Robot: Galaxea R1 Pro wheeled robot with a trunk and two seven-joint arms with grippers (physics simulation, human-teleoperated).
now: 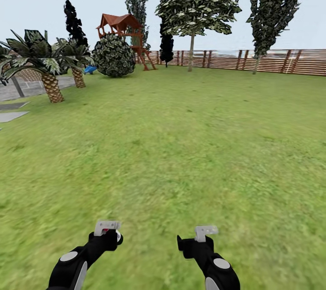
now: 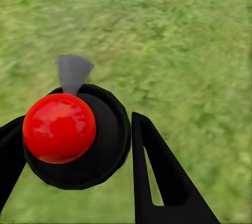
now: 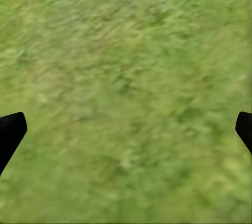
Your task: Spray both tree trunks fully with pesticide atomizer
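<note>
My left gripper (image 1: 107, 227) hangs low over the grass, shut on a dark round-bodied object with a glossy red top, apparently the pesticide atomizer (image 2: 60, 127) seen end-on; a grey cone juts from its far side. Black fingers (image 2: 157, 171) flank it on both sides. My right gripper (image 1: 206, 232) is open over bare grass, its fingertips (image 3: 10, 129) spread wide with nothing between them. Far ahead by the fence stand two tall trees, one broad-crowned (image 1: 199, 0) with a thin-looking tree trunk (image 1: 191, 52), one narrow (image 1: 277, 4) to its right.
Green lawn (image 1: 181, 145) stretches ahead to a slatted wooden fence (image 1: 271, 61). At the left stand palms (image 1: 50, 72), a round bush (image 1: 114, 56), a wooden playhouse (image 1: 122, 27) and grey paving (image 1: 13, 111).
</note>
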